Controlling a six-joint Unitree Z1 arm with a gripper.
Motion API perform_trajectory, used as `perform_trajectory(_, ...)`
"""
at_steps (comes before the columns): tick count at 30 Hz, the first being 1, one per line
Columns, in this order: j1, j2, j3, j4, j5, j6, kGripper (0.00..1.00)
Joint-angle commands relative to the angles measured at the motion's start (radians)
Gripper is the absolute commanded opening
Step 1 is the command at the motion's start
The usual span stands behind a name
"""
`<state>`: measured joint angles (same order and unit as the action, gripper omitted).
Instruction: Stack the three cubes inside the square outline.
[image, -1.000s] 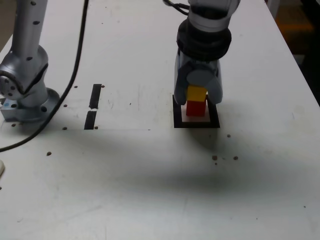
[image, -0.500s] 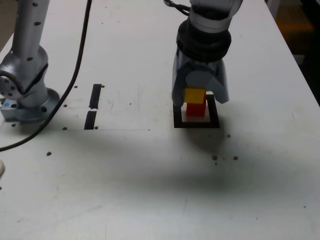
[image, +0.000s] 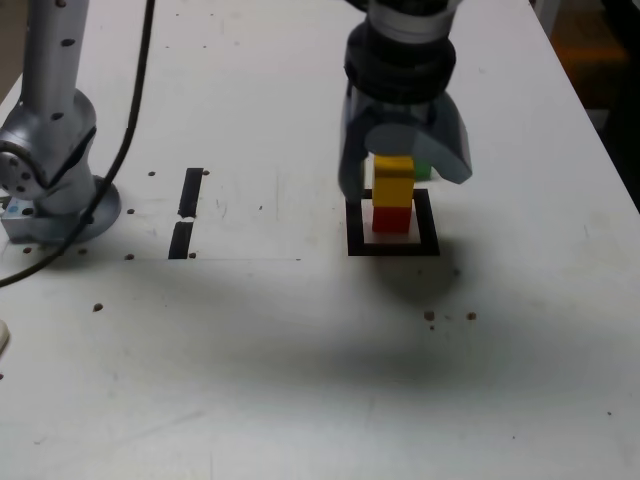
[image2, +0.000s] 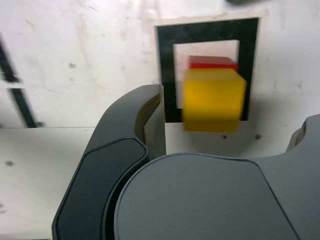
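Now we have the tool (image: 405, 172) spread wide, with its jaws apart on both sides of the yellow cube (image: 393, 180) and not touching it. The yellow cube sits on the red cube (image: 391, 217), and both stand inside the square outline (image: 355, 245) on the bench (image: 300, 350).

We think the next step is to fetch the green cube (image: 423, 171). We should lift straight up first (so no jaw bumps the little tower), then go over to the green one.

In the exterior view we see only a green sliver at about 2 o'clock from the yellow cube, peeking past the tool. We cannot tell just where it sits. The wrist view does not show it, and there the red cube (image2: 212, 62) is mostly hidden under the yellow cube (image2: 214, 100).
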<state>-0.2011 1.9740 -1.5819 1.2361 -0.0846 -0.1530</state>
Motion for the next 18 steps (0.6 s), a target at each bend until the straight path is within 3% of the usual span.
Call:
perform_trajectory(1, 0.025, -0.046, -0.017, 0.048, 0.006, 0.026, 1.0)
perform_trajectory(8, 0.102, -0.101, -0.05, 0.087, 0.007, 0.092, 1.0)
perform_trajectory(18, 0.184, 0.008, -0.12, 0.1, 0.042, 0.097, 0.99)
